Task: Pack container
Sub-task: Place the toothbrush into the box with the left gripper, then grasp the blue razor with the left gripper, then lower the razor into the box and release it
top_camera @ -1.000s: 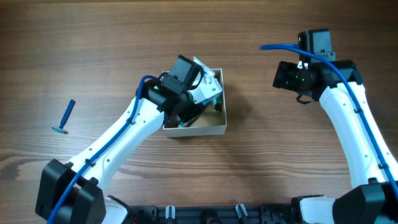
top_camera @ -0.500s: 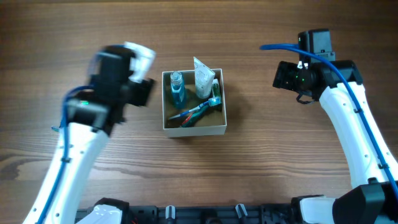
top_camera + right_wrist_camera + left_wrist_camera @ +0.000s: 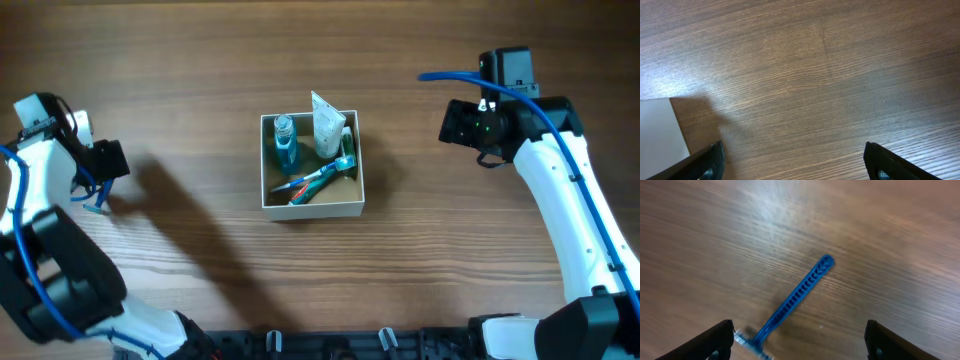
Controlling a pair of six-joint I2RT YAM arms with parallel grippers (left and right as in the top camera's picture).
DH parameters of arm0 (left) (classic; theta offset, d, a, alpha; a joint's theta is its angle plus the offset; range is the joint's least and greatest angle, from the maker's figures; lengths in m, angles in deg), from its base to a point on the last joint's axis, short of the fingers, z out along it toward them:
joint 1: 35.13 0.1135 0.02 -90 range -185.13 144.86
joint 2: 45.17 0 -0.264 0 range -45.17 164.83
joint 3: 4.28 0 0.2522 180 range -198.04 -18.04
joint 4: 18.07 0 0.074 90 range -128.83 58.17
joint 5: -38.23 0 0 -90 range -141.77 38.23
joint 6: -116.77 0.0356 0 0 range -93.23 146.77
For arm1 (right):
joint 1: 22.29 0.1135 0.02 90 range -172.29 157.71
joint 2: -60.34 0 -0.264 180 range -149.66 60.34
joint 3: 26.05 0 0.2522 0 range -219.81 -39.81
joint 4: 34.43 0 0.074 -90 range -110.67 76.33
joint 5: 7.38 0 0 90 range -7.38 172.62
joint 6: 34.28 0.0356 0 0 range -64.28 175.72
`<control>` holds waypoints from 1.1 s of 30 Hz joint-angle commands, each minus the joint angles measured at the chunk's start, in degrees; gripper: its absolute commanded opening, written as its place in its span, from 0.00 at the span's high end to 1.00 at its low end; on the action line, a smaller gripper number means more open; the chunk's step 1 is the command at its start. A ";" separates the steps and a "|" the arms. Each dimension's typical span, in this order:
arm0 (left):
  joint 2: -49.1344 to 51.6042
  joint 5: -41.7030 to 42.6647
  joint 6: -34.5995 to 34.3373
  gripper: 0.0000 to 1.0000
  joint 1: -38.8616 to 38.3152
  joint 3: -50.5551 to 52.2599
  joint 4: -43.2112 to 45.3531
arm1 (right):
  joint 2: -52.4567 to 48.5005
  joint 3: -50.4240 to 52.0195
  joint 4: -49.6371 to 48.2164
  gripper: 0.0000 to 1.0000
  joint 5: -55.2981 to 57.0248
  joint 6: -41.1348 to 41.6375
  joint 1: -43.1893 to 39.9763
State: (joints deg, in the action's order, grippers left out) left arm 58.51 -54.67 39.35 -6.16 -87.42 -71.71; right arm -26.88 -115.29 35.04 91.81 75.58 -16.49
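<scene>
Left gripper (image 3: 800, 339): jaws wide, above the blue razor (image 3: 795, 297). Right gripper (image 3: 796, 162): jaws wide, holding nothing. Print on the pouch (image 3: 326, 128) in the container (image 3: 312, 210): illegible.

Robot lab bench: white cabled arms (image 3: 560, 200) at a wood-grain table (image 3: 400, 280)

Overhead cam: fixed above table (image 3: 420, 290), faces straight down, far, takes in whole top; L wrist cam: low, v. near wood, tilted down onto blue razor (image 3: 792, 302), a spot at overhead's left edge; R wrist cam: low, near, tilted down, catches container (image 3: 660, 132) wall at left; same container (image 3: 312, 211) mid-frame in overhead.
</scene>
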 commanded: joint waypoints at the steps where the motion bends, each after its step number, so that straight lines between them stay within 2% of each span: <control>1: 4.81 3.96 2.67 0.16 1.05 -0.22 1.03 | -0.44 0.17 0.17 0.11 -0.28 -0.31 -0.04; 7: 8.98 3.96 2.62 0.16 1.05 -0.22 4.15 | -0.42 0.17 0.63 0.11 -0.28 -0.31 -0.04; 9: 9.51 3.98 2.62 0.21 1.03 -0.22 3.85 | -0.42 0.17 0.63 0.11 -0.26 -0.31 -0.04; 11: 9.53 4.00 2.60 0.33 1.05 -0.22 3.15 | -0.44 0.17 0.66 0.11 -0.28 -0.31 -0.04; 12: 9.53 3.98 2.60 0.49 1.05 -0.22 2.82 | -0.44 0.17 0.68 0.11 -0.26 -0.31 -0.04; 13: 9.53 4.00 2.58 0.56 1.03 -0.22 2.56 | -0.42 0.17 0.66 0.11 -0.26 -0.28 -0.04; 17: 9.53 3.98 1.95 0.72 1.03 -0.22 1.64 | -0.42 0.17 0.61 0.11 -0.26 -0.31 -0.04; 29: 9.46 3.96 0.00 0.96 -1.68 -0.22 0.81 | -0.42 0.17 0.66 0.11 -0.24 -0.37 -0.04; 33: 8.41 3.93 -0.02 0.96 -3.56 -0.33 0.17 | -0.42 0.17 0.68 0.11 -0.24 -0.37 -0.04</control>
State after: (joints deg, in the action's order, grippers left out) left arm 66.49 -53.14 39.68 -7.15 -87.75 -70.62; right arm -26.88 -115.29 35.69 91.81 75.58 -16.51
